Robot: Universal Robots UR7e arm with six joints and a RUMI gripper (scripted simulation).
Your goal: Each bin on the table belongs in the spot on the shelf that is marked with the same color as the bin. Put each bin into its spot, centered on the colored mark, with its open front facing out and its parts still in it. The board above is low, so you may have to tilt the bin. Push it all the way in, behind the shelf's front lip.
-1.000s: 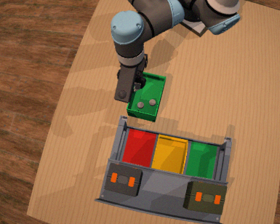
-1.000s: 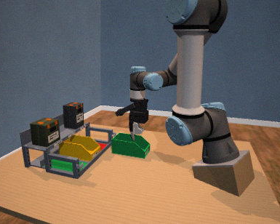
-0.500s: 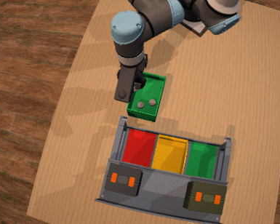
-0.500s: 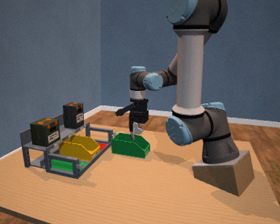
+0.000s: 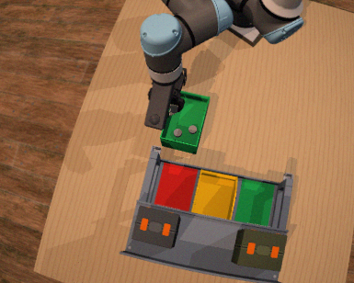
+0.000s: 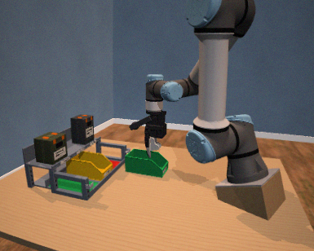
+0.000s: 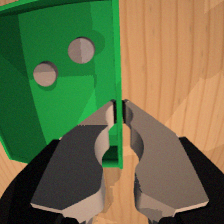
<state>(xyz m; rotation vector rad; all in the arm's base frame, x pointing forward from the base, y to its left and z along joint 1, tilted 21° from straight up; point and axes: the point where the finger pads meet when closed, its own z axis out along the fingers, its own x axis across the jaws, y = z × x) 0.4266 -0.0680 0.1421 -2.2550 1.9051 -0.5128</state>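
A green bin [image 5: 192, 115] [image 6: 146, 165] [image 7: 60, 115] stands on the table in front of the shelf [image 5: 149, 176] [image 6: 30, 171]. Two round grey parts [image 5: 177, 132] [image 7: 81, 50] lie on its floor. My gripper [image 6: 149, 152] [image 7: 119, 101] is shut on the bin's thin side wall, one finger inside and one outside. In the top view the wrist hides the fingertips. The shelf has a red mark [image 5: 177, 184], a green mark [image 5: 255, 202] [image 6: 68, 183] and a yellow bin [image 5: 215, 195] [image 6: 89, 164] in the middle spot.
Two dark boxes with orange latches [image 5: 155, 227] [image 5: 259, 248] [image 6: 50, 147] [image 6: 82, 128] stand on the shelf's low top board. The arm's base [image 6: 250, 191] stands at the table's far side, behind the green bin.
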